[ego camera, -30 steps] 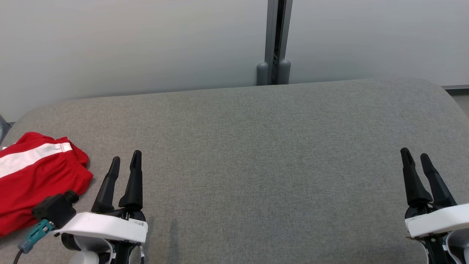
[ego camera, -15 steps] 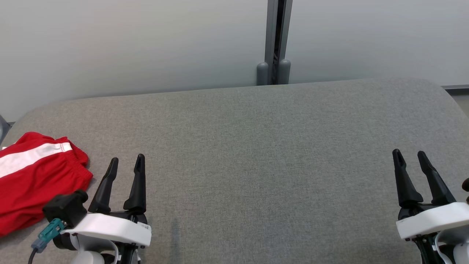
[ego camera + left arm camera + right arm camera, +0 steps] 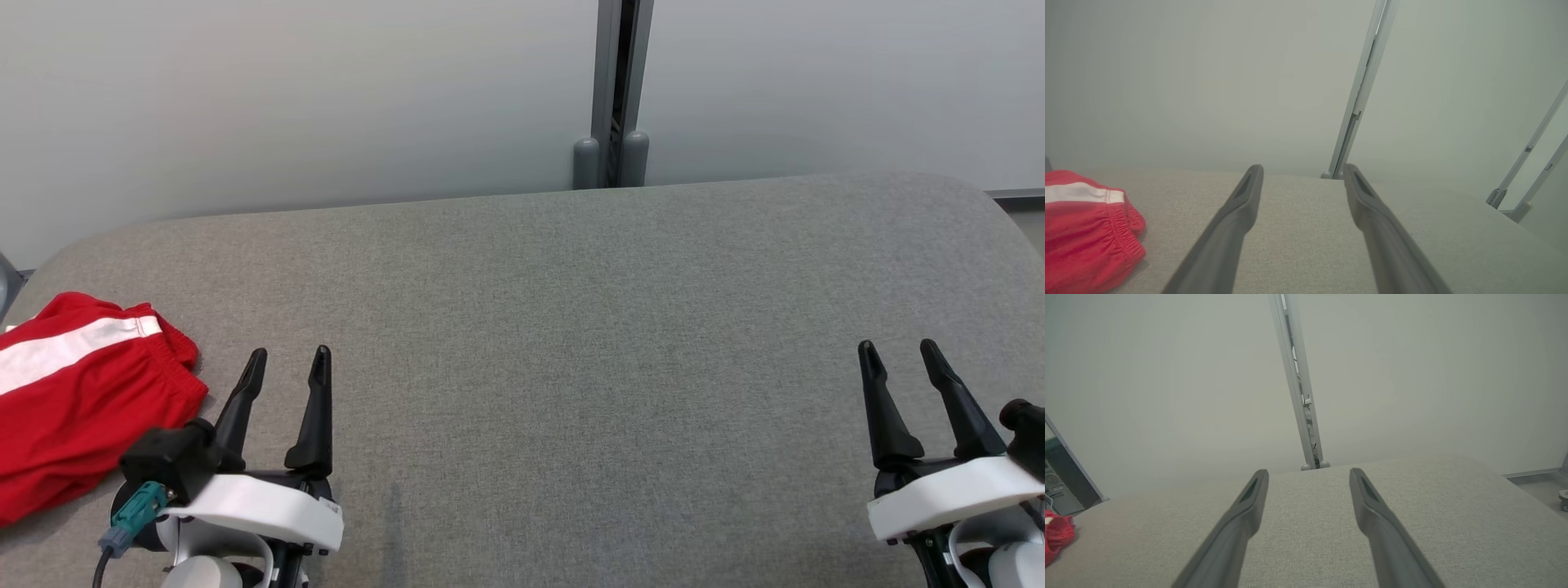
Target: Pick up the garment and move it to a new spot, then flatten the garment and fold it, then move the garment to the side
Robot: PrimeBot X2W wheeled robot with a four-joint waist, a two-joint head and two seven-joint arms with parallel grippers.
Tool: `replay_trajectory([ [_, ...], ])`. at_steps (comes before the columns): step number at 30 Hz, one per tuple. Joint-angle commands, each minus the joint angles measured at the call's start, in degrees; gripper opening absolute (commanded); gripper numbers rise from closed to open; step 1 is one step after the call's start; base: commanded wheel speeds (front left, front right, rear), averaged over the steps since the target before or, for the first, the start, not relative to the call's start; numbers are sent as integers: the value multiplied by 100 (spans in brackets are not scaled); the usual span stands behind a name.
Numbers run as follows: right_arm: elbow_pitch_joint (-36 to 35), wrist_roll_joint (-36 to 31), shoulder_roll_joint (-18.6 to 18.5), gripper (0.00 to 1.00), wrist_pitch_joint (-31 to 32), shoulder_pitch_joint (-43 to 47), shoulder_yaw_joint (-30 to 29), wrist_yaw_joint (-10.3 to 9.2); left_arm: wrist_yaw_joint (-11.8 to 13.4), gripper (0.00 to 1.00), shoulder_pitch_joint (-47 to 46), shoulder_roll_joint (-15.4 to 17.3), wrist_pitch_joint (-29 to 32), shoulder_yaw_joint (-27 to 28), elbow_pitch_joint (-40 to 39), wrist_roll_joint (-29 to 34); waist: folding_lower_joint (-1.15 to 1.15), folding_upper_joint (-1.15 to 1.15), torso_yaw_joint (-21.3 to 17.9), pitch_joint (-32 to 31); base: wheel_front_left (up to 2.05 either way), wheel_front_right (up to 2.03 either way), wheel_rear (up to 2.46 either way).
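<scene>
- Red shorts (image 3: 82, 392) with a white stripe (image 3: 65, 347) lie loosely bunched at the left end of the grey fabric tabletop (image 3: 571, 327); they run past the picture's edge, so whether any cloth hangs off the tabletop cannot be told
- Left gripper (image 3: 290, 353) hovers over the tabletop's near-left part, just beside the shorts' gathered waistband (image 3: 175, 359), fingers spread and empty
- Right gripper (image 3: 896, 345) sits over the tabletop's near-right end, well apart from the shorts, also spread and empty
- A shallow nip on the waistband probably catches one layer only, and the thin cloth could slide out on the lift
- If cloth does overhang the tabletop's left end, a sideways drag could pull the whole garment off
- The teal connector (image 3: 131, 514) and its cable on the left wrist sit close to the cloth and could snag it during a reach
- Fingertips driven too low could dig into the tabletop's soft cover instead of sliding under the shorts
</scene>
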Motion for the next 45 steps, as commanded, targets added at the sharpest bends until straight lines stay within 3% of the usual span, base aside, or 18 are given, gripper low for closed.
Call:
replay_trajectory([
  [1, -16, -163, -39, 100, -66, -113, 17, 0, 46, 100, -100, 57, -11, -19, 4, 158, 0, 0, -2, 5, 0, 0, 0],
  [21, 148, -913, 55, 100, -147, -48, -29, 0, 196, 100, -120, 122, 49, -181, 251, 795, 0, 0, 36, 62, 0, 0, 0],
  [45, 307, -1199, 210, 100, -245, -2, -133, 0, 359, 100, -107, 131, 60, -261, 407, 1206, 0, 0, 38, 42, 0, 0, 0],
])
